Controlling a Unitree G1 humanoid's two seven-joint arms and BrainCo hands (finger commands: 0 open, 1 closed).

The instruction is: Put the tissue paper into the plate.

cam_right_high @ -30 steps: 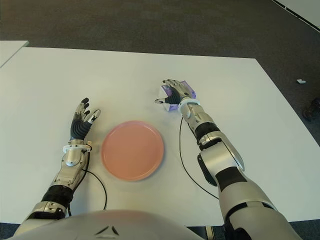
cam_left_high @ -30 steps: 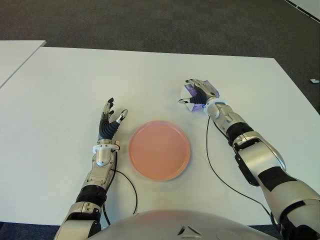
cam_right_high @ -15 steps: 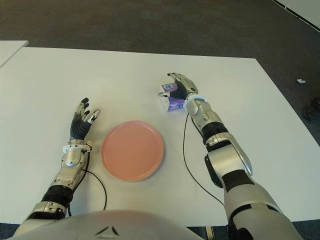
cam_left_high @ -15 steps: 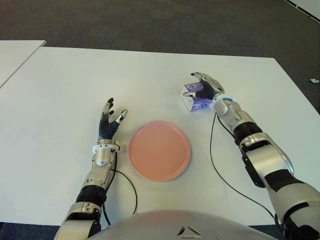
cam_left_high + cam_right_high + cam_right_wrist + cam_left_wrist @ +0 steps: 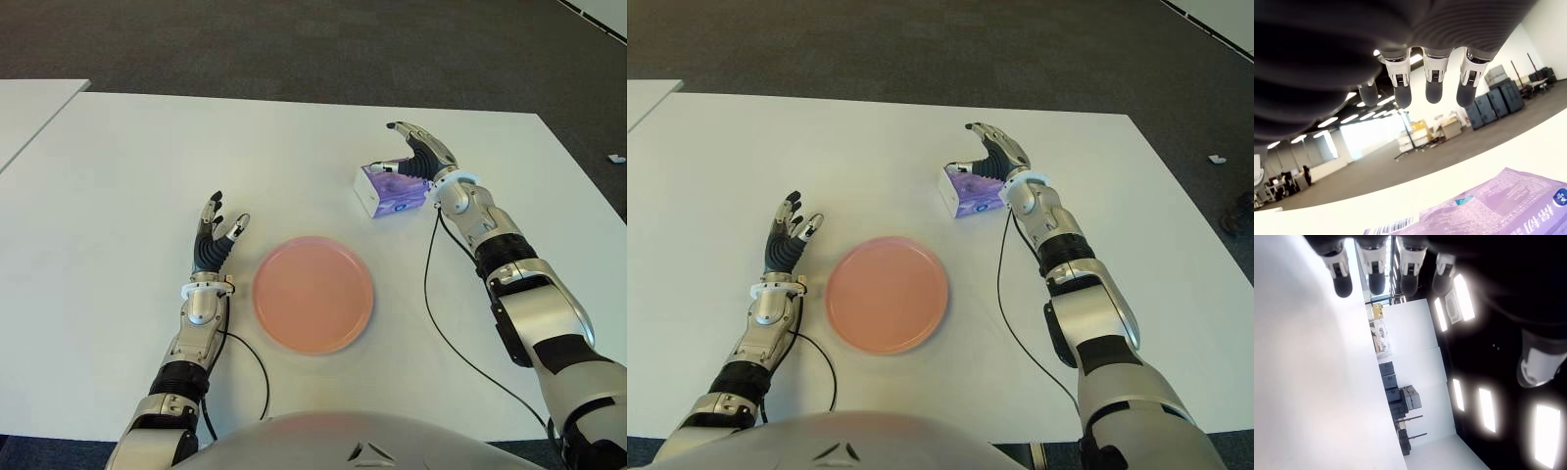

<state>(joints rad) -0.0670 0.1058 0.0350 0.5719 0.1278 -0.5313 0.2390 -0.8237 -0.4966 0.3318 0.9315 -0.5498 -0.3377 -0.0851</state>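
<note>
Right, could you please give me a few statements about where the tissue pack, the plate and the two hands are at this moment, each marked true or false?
1. The tissue pack lies on the plate. False: it sits on the white table, apart from the pink plate.
2. The right hand has its fingers open beside the pack. True.
3. The pack is purple and white. True.
4. The left hand grips the plate's rim. False: it shows to the left of the plate, fingers spread, holding nothing.
5. Nothing lies in the plate. True.
</note>
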